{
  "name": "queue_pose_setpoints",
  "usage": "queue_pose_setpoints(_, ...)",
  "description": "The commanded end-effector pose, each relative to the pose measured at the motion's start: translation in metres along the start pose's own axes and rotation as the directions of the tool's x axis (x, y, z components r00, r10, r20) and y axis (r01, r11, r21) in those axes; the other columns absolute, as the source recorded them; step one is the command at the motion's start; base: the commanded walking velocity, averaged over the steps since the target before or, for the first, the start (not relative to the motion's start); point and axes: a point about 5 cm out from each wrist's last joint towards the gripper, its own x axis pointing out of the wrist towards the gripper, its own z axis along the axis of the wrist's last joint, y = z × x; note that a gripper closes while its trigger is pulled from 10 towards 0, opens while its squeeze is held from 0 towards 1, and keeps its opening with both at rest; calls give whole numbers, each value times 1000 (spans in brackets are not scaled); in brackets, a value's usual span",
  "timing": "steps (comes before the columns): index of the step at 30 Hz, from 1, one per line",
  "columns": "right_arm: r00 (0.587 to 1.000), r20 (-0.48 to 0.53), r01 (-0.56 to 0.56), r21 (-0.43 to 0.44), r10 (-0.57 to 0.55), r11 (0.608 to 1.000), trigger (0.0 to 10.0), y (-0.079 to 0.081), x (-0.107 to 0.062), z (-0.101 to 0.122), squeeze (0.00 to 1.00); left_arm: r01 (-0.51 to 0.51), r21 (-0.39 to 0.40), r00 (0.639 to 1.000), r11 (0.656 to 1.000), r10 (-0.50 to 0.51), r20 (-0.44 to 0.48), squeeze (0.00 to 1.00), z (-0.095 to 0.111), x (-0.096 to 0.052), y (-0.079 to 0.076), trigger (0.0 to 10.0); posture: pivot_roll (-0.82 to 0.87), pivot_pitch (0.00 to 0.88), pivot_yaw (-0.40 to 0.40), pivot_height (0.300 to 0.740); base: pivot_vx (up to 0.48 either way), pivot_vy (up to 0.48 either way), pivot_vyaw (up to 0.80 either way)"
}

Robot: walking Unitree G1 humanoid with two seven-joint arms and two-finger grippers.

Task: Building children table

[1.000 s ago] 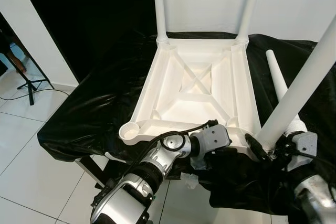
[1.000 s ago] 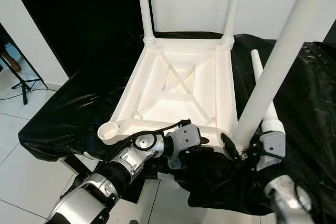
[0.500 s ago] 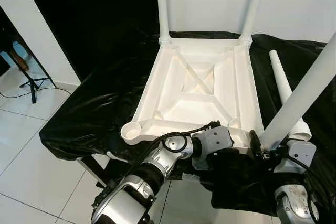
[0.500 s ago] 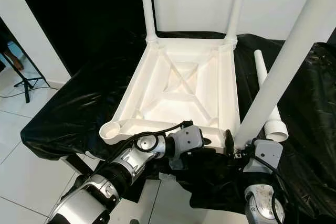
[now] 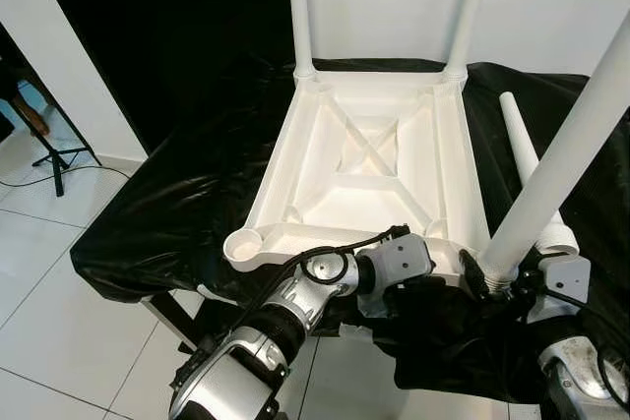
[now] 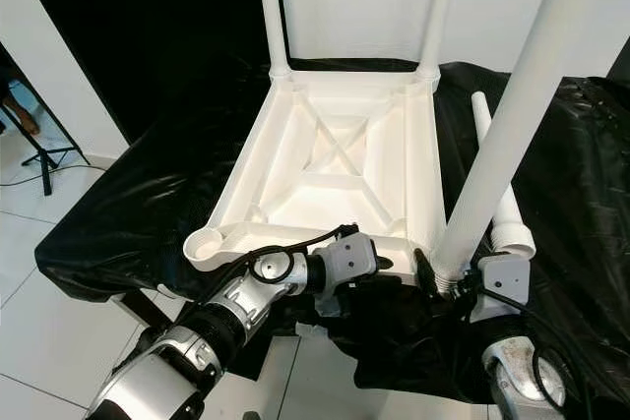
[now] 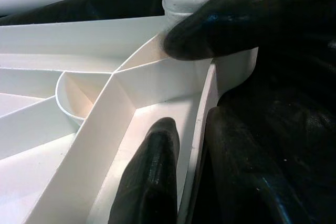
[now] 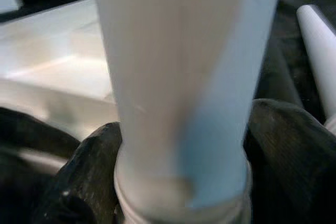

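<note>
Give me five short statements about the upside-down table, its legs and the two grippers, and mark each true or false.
1. The white tabletop lies underside up on black sheeting. True.
2. Two legs stand in its far corners. True.
3. The right gripper is empty. False: it holds a white leg at the near right corner.
4. The left gripper pinches the tabletop's rim. True.
5. The near left socket holds a leg. False: it is empty; a spare leg lies on the sheeting.
</note>
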Motion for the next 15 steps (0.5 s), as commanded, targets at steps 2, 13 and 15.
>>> queue_pose_setpoints(2, 999, -3, -34, 3, 34, 999, 10000, -6, 1, -2, 0, 36, -86, 991, 996, -47, -127, 0, -31, -4, -16, 10000, 52, 0, 41, 740, 0, 0, 0)
queue_pose_setpoints(13, 996, -35, -72, 103, 76, 992, 0, 6, -6, -10, 0, 36, -85, 990, 996, -47, -130, 0, -32, -4, -16, 10000, 53, 0, 43, 740, 0, 0, 0)
queue_pose_setpoints(15, 999, -39, 8, 133, -3, 991, 0, 8, -8, -12, 0, 36, -84, 990, 996, -47, -131, 0, -32, -5, -16, 10000, 55, 0, 42, 740, 0, 0, 0)
